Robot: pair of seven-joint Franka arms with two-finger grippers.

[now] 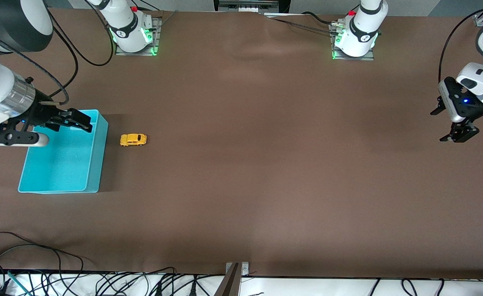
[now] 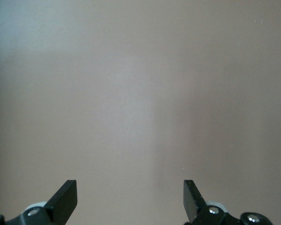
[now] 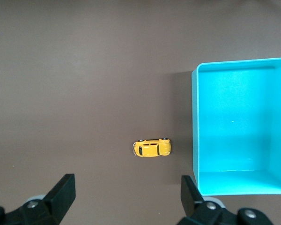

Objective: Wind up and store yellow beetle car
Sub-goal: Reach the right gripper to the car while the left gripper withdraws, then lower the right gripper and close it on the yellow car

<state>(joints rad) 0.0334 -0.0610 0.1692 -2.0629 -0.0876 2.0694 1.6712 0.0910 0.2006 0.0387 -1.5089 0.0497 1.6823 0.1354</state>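
The yellow beetle car (image 1: 133, 139) stands on its wheels on the brown table, beside the turquoise bin (image 1: 97, 156), on the side toward the left arm's end. The bin is empty. My right gripper (image 1: 81, 122) is open and empty, held up over the bin's rim that is farther from the front camera. The right wrist view shows the car (image 3: 152, 148) and the bin (image 3: 195, 122) below the open right gripper (image 3: 129, 192). My left gripper (image 1: 457, 137) is open and empty, moving above bare table at the left arm's end. In its wrist view the left gripper (image 2: 130, 197) has only tablecloth under it.
The brown cloth (image 1: 266, 164) covers the whole table. A metal bracket (image 1: 237, 269) and loose cables (image 1: 40, 279) lie along the table edge nearest the front camera. The arm bases (image 1: 132, 33) stand at the edge farthest from it.
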